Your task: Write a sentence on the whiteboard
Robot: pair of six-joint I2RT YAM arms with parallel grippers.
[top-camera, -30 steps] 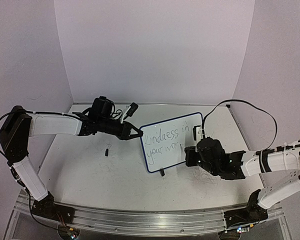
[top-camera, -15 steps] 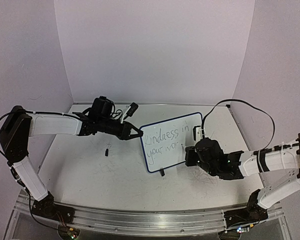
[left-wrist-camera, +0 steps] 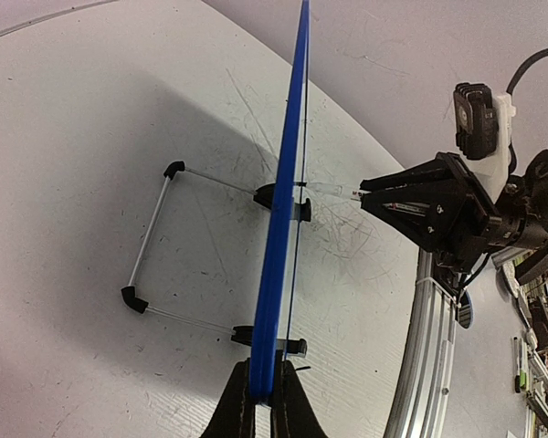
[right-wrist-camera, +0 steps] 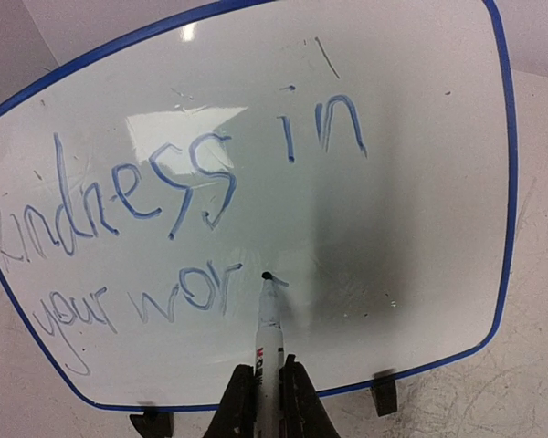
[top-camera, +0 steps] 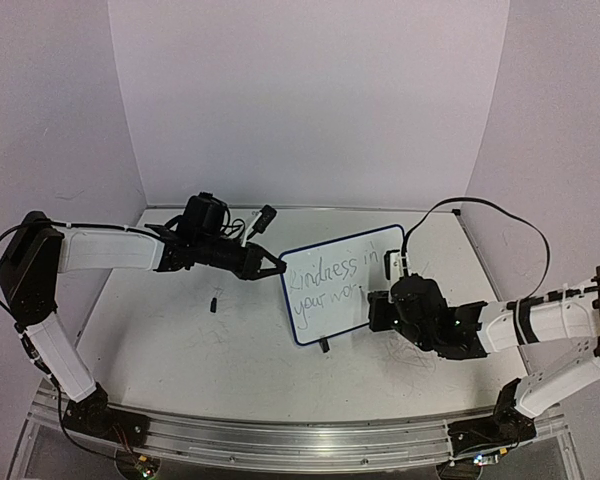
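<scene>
The whiteboard (top-camera: 335, 262) stands tilted on the table, its blue frame edge-on in the left wrist view (left-wrist-camera: 283, 219). My left gripper (top-camera: 277, 268) (left-wrist-camera: 264, 394) is shut on its left edge. The sentence (right-wrist-camera: 173, 182) reads "Kindness in" over "your wor" in thin blue-black strokes. My right gripper (top-camera: 373, 303) (right-wrist-camera: 268, 388) is shut on a white marker (right-wrist-camera: 270, 328). The marker's dark tip touches the board just right of "wor", beside a short fresh stroke. The whiteboard's two black clip feet (right-wrist-camera: 383, 394) rest on the tabletop.
A small black marker cap (top-camera: 215, 301) lies on the table left of the board. A wire stand (left-wrist-camera: 151, 235) extends behind the board. An aluminium rail (top-camera: 280, 440) runs along the near edge. The right arm's cable (top-camera: 480, 208) loops above the table.
My right gripper and the marker have shifted very slightly left along the second line. The left arm and the whiteboard have not moved.
</scene>
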